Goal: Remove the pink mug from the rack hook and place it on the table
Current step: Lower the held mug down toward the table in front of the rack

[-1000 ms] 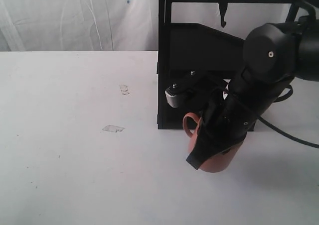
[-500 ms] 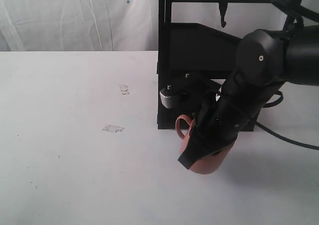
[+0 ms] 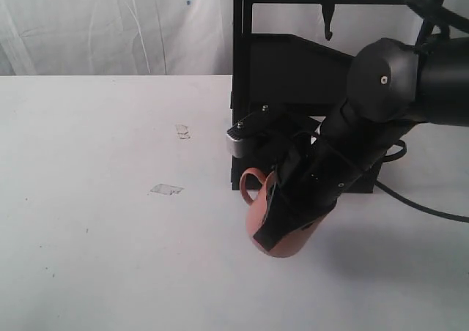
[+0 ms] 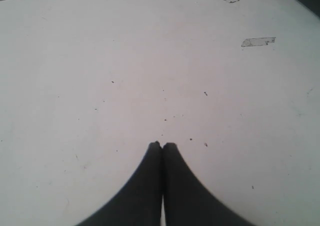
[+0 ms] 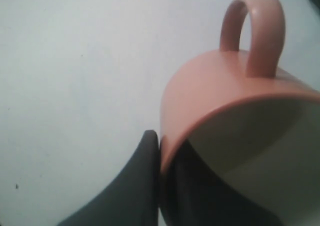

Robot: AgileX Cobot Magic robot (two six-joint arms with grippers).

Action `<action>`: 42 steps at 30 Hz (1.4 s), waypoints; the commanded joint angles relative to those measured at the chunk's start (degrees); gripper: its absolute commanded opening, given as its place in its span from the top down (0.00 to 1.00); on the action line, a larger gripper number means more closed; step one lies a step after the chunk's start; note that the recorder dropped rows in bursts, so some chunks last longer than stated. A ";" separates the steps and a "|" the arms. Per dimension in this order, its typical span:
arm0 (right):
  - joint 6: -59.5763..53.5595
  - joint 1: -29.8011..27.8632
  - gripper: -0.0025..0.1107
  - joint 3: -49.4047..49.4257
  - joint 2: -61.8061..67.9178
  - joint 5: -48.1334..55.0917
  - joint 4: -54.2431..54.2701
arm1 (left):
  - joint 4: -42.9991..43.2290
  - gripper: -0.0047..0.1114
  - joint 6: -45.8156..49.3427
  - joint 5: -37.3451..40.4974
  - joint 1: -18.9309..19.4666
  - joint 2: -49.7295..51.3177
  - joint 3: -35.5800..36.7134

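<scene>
The pink mug (image 3: pixel 258 215) hangs low over the white table (image 3: pixel 110 236) just in front of the rack, its loop handle pointing left. My right gripper (image 3: pixel 275 225) is shut on the mug's rim (image 5: pixel 167 136), one finger outside the wall and one inside the cream interior (image 5: pixel 260 151). The handle (image 5: pixel 252 31) points away from the fingers. The rack hook (image 3: pixel 328 12) hangs bare from the top crossbar. My left gripper (image 4: pixel 162 145) is shut with nothing in it, above bare table (image 4: pixel 125 61).
The black rack (image 3: pixel 293 75) with its slanted shelf stands behind the mug at the right. A clear tape patch (image 3: pixel 166 190) and a smaller scrap (image 3: pixel 182 131) lie on the tabletop to the left. A cable (image 3: pixel 425 203) trails off right.
My right arm has carried the mug leftward and slightly toward the front of the table, away from the rack base. The left gripper was already shut and has not moved.
</scene>
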 commanded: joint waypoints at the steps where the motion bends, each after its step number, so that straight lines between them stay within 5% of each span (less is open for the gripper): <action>1: -2.51 0.05 0.98 -0.40 -0.16 6.64 1.34 | -0.66 0.95 0.00 -0.13 0.21 -0.23 0.14; 42: -2.48 0.52 0.98 -3.29 8.91 4.41 3.46 | -0.66 0.95 0.00 -0.13 0.21 -0.23 0.14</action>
